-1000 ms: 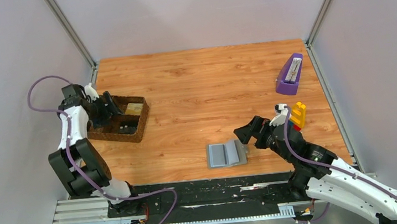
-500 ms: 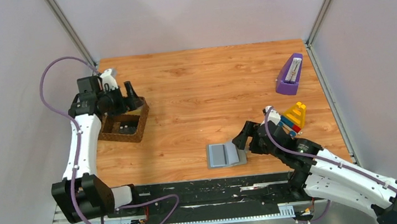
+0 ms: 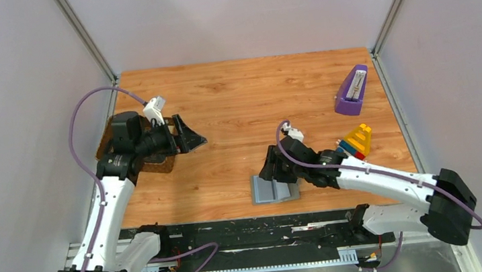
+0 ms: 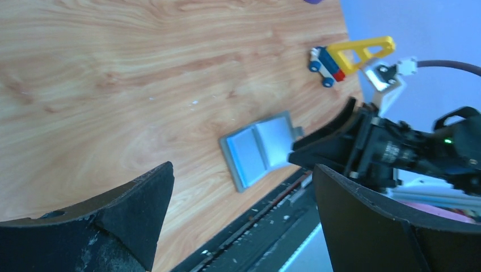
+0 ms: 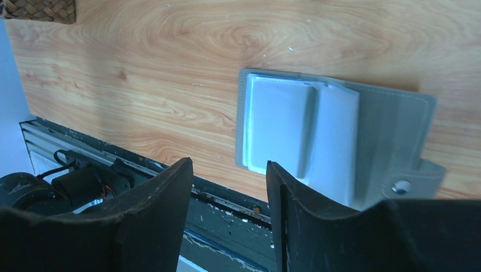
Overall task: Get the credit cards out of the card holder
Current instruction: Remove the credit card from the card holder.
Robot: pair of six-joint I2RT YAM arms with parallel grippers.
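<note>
Wood counter (image 3: 248, 101) with a brown woven tray (image 3: 104, 147) at the far left, mostly hidden under the left arm. The card holder (image 3: 264, 191) is lying open, pale side up, at the near edge just right of middle. The right gripper (image 3: 277, 171) is right over it, jaws partway apart, not gripping anything. The left gripper (image 3: 190, 140) hangs beside the tray, jaws spread wide.

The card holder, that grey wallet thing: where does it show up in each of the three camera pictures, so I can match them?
Top external: the card holder lies open low in the middle, by the table's near edge.
Left wrist: middle of the picture, small and tilted.
Right wrist: centre-right, close up and large.
Shared landmark: the black rail running along the table edge beside it.
</note>
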